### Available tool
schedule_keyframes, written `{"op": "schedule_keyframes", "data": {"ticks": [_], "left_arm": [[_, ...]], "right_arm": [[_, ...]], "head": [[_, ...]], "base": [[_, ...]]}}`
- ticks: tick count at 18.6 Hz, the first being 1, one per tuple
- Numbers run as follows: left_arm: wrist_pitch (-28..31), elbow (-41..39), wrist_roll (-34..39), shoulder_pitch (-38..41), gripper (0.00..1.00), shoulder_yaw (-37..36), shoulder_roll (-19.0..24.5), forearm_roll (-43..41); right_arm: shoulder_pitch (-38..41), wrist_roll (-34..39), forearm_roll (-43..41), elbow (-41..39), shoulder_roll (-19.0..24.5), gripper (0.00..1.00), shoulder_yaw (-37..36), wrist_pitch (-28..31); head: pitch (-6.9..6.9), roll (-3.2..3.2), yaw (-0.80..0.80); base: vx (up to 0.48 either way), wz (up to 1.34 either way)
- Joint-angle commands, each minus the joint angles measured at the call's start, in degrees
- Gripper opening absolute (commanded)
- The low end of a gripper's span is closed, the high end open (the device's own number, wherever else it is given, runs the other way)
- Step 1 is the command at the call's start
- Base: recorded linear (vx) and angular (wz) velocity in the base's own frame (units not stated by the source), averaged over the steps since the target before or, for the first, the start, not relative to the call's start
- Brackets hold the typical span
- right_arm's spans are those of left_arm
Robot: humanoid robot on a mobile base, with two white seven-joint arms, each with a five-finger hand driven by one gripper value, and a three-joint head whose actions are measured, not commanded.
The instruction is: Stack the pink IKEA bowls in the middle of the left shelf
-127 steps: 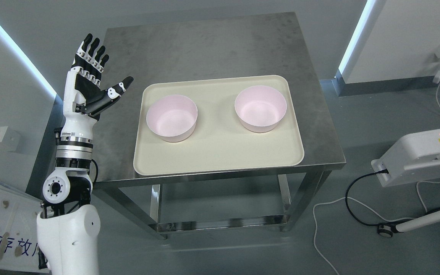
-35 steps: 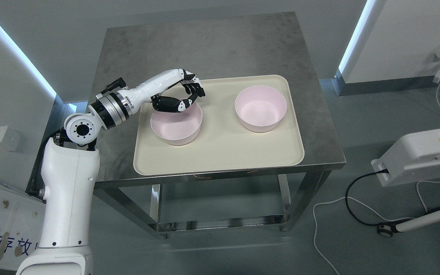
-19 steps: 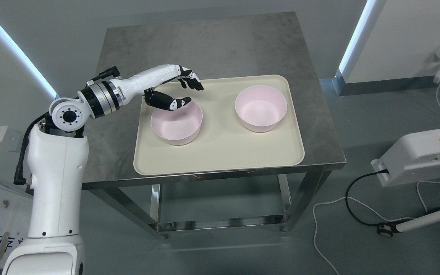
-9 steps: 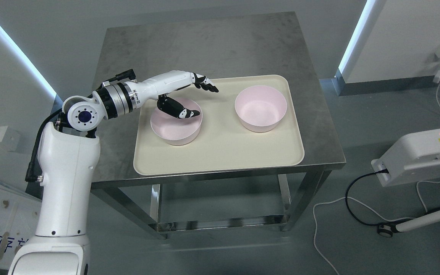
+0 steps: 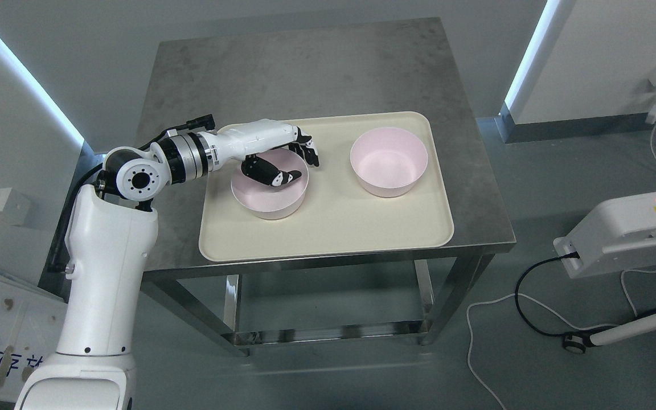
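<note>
The robot's left hand pinches the far rim of the left pink bowl, thumb inside, fingers curled outside, on the cream tray at frame centre; a second pink bowl sits right.

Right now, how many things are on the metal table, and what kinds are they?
Round pink bowls: 2, the left bowl and the right bowl
Cream rectangular plastic tray: 1
Total: 3, both bowls sitting on the tray on the steel table. The robot's left hand is at the left bowl's rim, thumb inside.
</note>
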Motion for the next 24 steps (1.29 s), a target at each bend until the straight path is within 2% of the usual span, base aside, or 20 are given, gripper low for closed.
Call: {"op": "schedule_keyframes", "data": {"ticks": [1,7,14,16,19,22,24], "left_arm": [[-2.59,0.83,0.09,0.06,0.00,0.94,-0.13,-0.93],[-2.68,0.74,0.00,-2.48,0.00,5.42,-1.00,-0.22],[-2.86,0.57,-0.09,-3.71,0.00,6.74,-1.18,0.30],[-1.72,0.57,-0.09,-4.41,0.00,9.19,-3.89,3.10],[3.28,-0.83,-0.18,-6.79,0.00,12.01,-8.99,6.27],[4.26,-2.94,-0.09,-9.16,0.00,10.62,-11.17,6.81],[4.26,-2.86,0.52,-10.74,0.01,3.45,-11.17,6.63]], "right_arm": [[0.00,-0.03,-0.09,-1.00,-1.00,1.00,-0.26,0.03],[0.00,-0.03,-0.09,-1.00,-1.00,1.00,-0.26,0.03],[0.00,-0.03,-0.09,-1.00,-1.00,1.00,-0.26,0.03],[0.00,-0.03,-0.09,-1.00,-1.00,1.00,-0.26,0.03],[0.00,-0.03,-0.09,-1.00,-1.00,1.00,-0.26,0.03],[0.00,-0.03,-0.09,-1.00,-1.00,1.00,-0.26,0.03],[0.00,-0.03,-0.09,-1.00,-1.00,1.00,-0.26,0.03]], "head": [[0.00,0.00,0.00],[0.00,0.00,0.00],[0.00,0.00,0.00],[0.00,0.00,0.00],[0.00,0.00,0.00],[0.00,0.00,0.00],[0.00,0.00,0.00]], "base": [[0.000,0.00],[0.000,0.00],[0.000,0.00],[0.000,0.00],[0.000,0.00],[0.000,0.00],[0.000,0.00]]}}
